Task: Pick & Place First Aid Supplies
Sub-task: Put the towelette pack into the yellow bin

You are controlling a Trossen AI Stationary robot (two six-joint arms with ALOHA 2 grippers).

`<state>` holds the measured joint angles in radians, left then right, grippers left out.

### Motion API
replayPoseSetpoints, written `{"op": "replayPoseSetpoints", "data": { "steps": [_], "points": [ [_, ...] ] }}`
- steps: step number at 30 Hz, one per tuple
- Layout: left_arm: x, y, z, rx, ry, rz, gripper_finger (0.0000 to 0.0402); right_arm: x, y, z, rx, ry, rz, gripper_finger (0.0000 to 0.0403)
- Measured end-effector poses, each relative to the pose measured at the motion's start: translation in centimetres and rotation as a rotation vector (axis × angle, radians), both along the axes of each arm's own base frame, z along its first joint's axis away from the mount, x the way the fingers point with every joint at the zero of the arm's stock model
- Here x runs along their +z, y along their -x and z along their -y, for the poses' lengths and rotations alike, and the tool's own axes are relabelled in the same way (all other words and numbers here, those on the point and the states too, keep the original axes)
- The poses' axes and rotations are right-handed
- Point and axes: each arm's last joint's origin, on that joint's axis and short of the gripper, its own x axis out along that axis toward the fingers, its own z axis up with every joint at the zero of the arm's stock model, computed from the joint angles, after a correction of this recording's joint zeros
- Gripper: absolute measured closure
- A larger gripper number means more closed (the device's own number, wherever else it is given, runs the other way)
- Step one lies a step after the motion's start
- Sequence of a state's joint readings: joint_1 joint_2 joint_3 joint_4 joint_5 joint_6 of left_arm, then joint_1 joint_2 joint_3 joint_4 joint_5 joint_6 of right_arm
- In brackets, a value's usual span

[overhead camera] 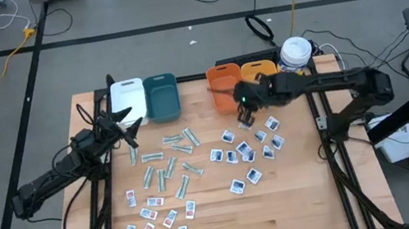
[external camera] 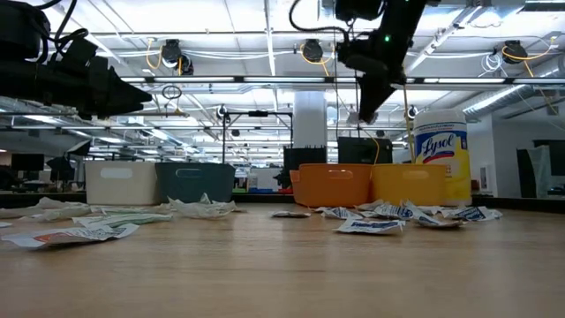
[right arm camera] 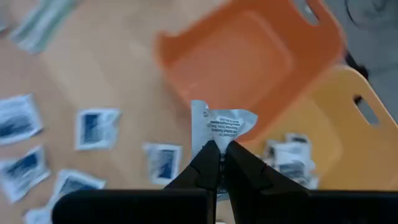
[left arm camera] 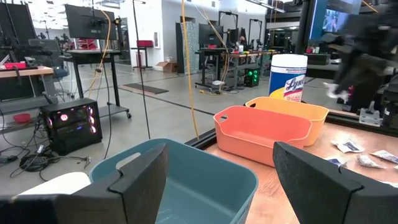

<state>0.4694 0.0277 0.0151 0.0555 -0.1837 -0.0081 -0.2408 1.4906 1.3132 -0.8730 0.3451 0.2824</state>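
Flat packets lie loose on the wooden table: white ones with blue print (overhead camera: 244, 153), white ones with red print (overhead camera: 155, 218) and pale-green strips (overhead camera: 167, 166). My right gripper (right arm camera: 221, 154) (external camera: 364, 110) is shut on one white printed packet (right arm camera: 221, 123), high above the table by the near edge of the orange bin (right arm camera: 249, 56). In the low view it hangs well above the bins. My left gripper (left arm camera: 217, 180) waits open and level at the far left, in front of the white bin, with nothing between its fingers. My right gripper pinches the white packet by its lower edge (right arm camera: 219, 140) between its two fingertips. The fingers slant downward. The packet stands up beyond the fingertips, slightly crumpled, lifted clear of the table and of the bins.
Along the far edge stand a white bin (overhead camera: 127, 96), the teal bin (overhead camera: 161, 95), the orange bin (overhead camera: 225, 86) and a yellow bin (overhead camera: 258, 68) that holds a few packets (right arm camera: 286, 155). A white canister with a yellow label (overhead camera: 295, 53) stands behind the yellow bin.
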Motion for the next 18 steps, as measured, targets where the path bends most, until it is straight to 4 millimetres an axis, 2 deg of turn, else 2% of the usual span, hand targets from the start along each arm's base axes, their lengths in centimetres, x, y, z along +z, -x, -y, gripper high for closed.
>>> {"op": "replayPoseSetpoints", "data": {
  "steps": [11, 15, 18],
  "points": [
    [0.0, 0.0, 0.0, 0.000, 0.000, 0.000, 0.0105, -0.1, 3.8, 7.9, -0.303, -0.006, -0.022, 0.0392],
    [0.0, 0.0, 0.0, 0.000, 0.000, 0.000, 0.0105, -0.2, 4.8, 9.4, -0.359, -0.004, -0.026, 0.0392],
    [0.0, 0.0, 0.0, 0.000, 0.000, 0.000, 0.0105, -1.3, 4.8, 9.8, -0.363, -0.008, -0.038, 0.0392]
  ]
}}
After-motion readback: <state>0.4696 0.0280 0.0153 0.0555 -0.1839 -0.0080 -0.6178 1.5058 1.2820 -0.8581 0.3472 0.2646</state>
